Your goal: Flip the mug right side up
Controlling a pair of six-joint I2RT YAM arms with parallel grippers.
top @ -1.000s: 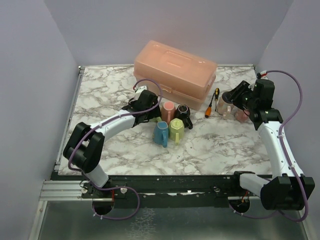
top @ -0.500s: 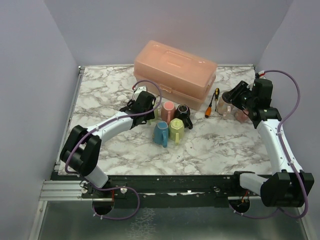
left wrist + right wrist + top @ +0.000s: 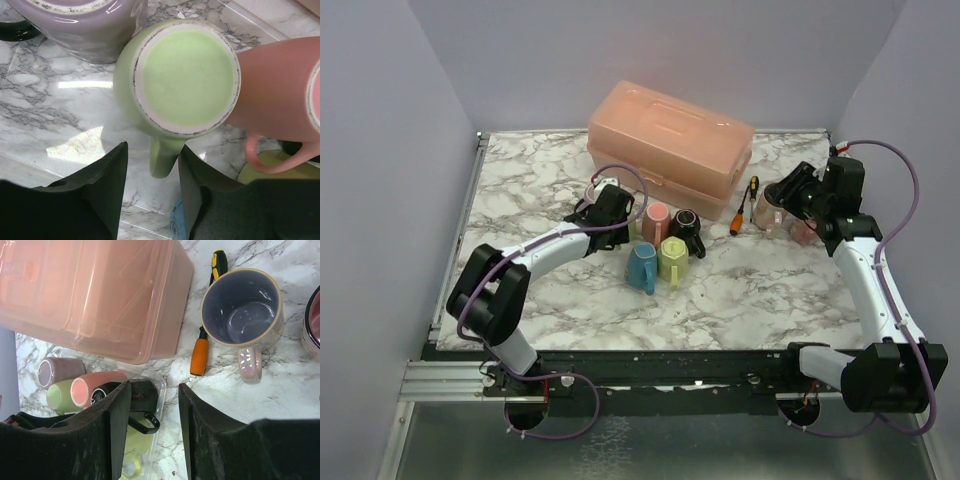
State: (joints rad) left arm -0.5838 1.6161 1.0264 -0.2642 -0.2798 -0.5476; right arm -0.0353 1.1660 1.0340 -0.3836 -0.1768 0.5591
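A light green mug (image 3: pixel 185 80) stands upside down, base up, in a cluster of mugs; its handle (image 3: pixel 162 157) points toward my left gripper (image 3: pixel 152 167). That gripper is open, with the handle's end between its jaws and not clamped. In the top view my left gripper (image 3: pixel 617 212) hangs over the cluster's left side and hides most of the green mug. A purple mug (image 3: pixel 90 25) and a pink mug (image 3: pixel 280 85) also stand upside down beside it. My right gripper (image 3: pixel 152 430) is open and empty, above an upright pale purple mug (image 3: pixel 242 307).
A pink storage box (image 3: pixel 670 145) stands behind the mugs. Pink (image 3: pixel 657 217), black (image 3: pixel 686 225), blue (image 3: pixel 642 265) and yellow-green (image 3: pixel 673 258) mugs crowd a clear tray (image 3: pixel 162 390). A screwdriver (image 3: pixel 744 208) lies by the pale purple mug (image 3: pixel 769 213); another mug (image 3: pixel 805 232) stands right of it.
My left gripper has shifted only slightly over the mug cluster. The right arm has barely moved. Nothing was grasped or let go.
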